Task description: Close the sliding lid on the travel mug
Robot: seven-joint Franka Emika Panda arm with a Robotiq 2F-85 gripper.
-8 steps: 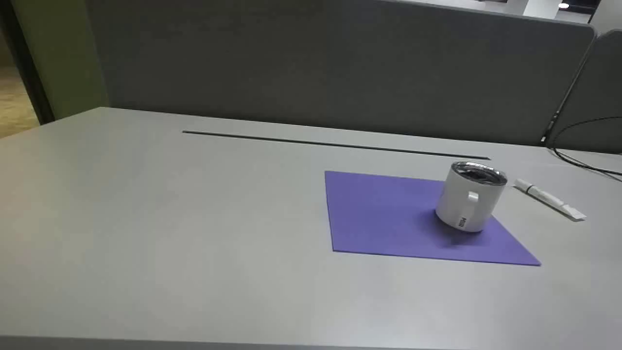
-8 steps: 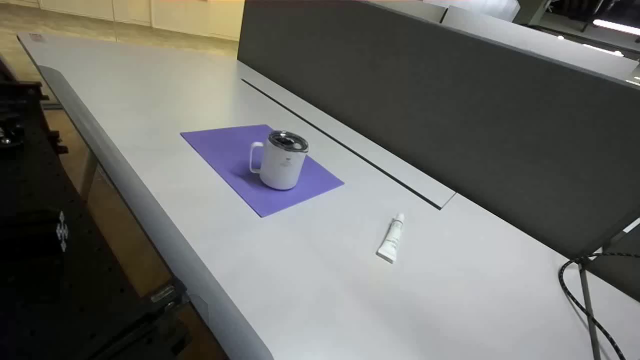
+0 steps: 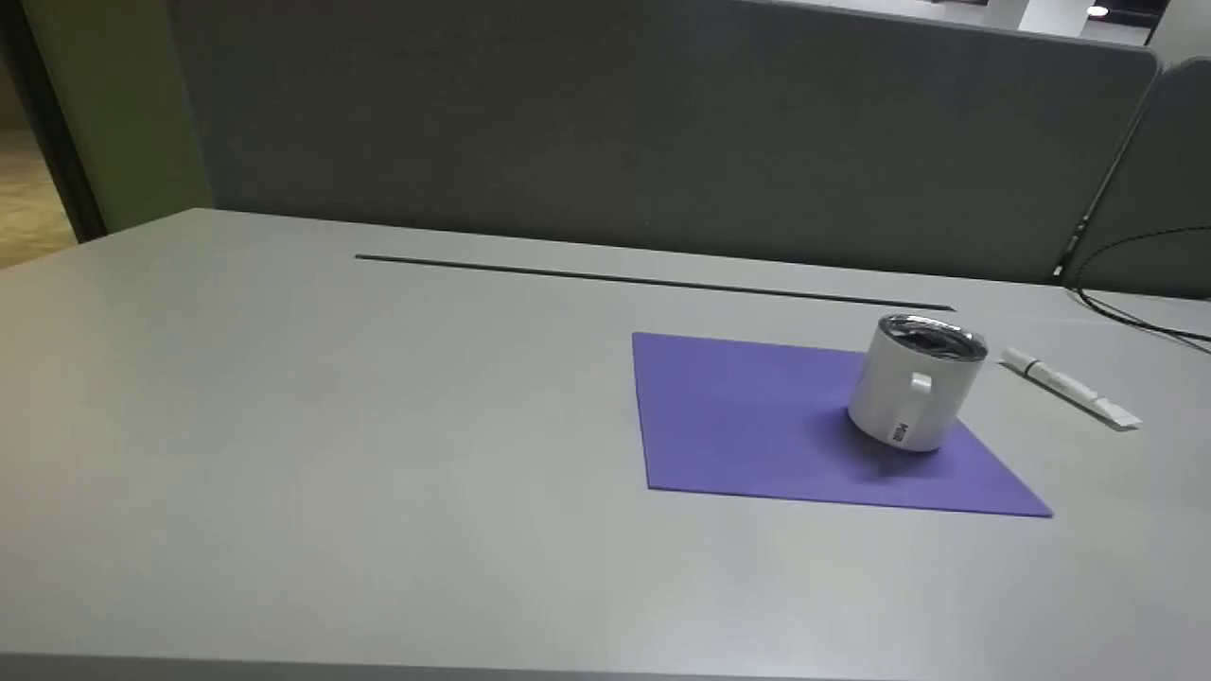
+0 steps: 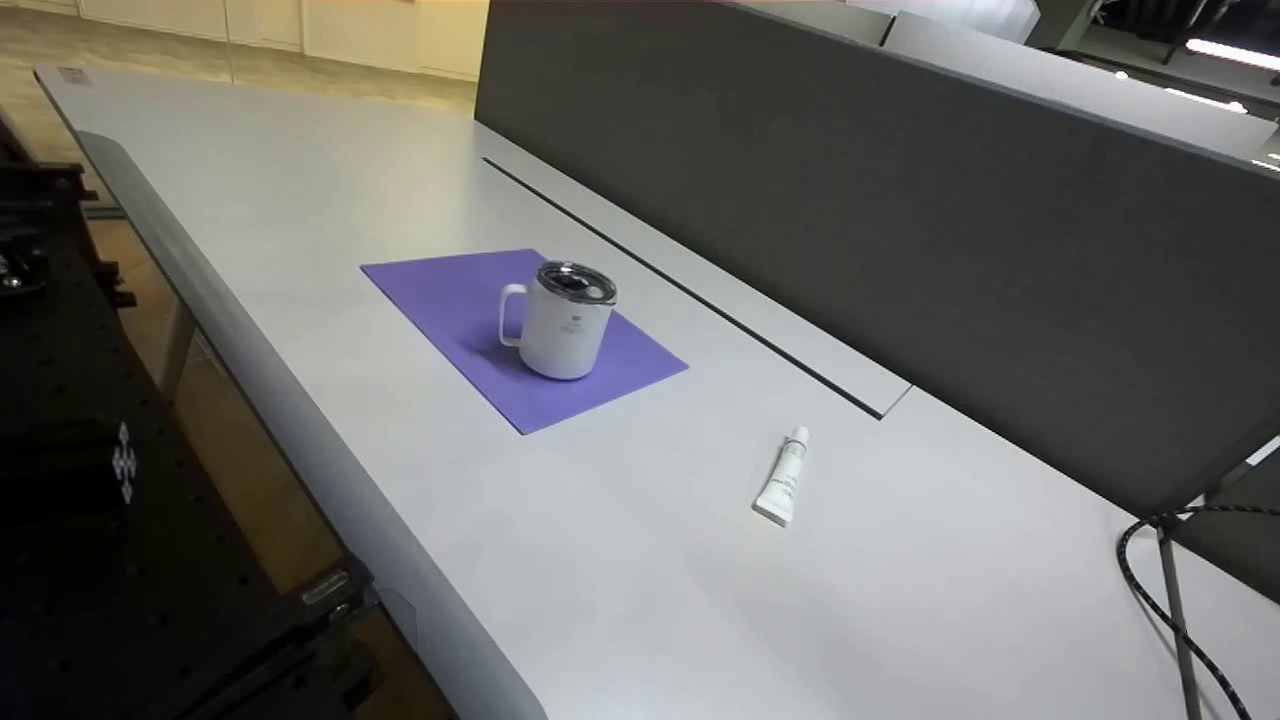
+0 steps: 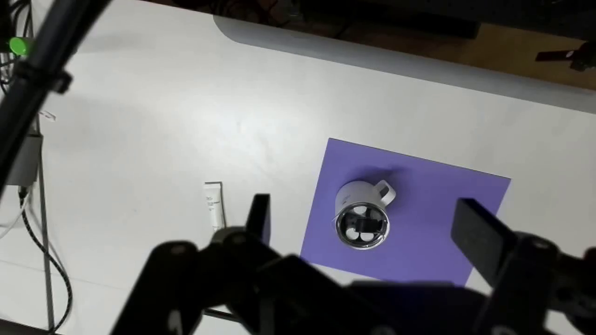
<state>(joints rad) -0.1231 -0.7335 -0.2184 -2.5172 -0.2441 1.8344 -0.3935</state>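
In an exterior view: mug (image 3: 903, 390) upright on mat (image 3: 738, 416), w/ lid (image 3: 932, 338) on. In an exterior view: tube (image 4: 783, 480) on table (image 4: 620, 540), off mat. Wrist view: fingers (image 5: 482, 239) wide apart, mug seen btwn 'em, nr mat's tube-side edge.

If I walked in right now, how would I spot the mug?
Look on the pale desk for the purple mat. The mug stands upright on it, white with a dark, shiny lid. Its handle and upright stance set it apart from the white tube lying off the mat.
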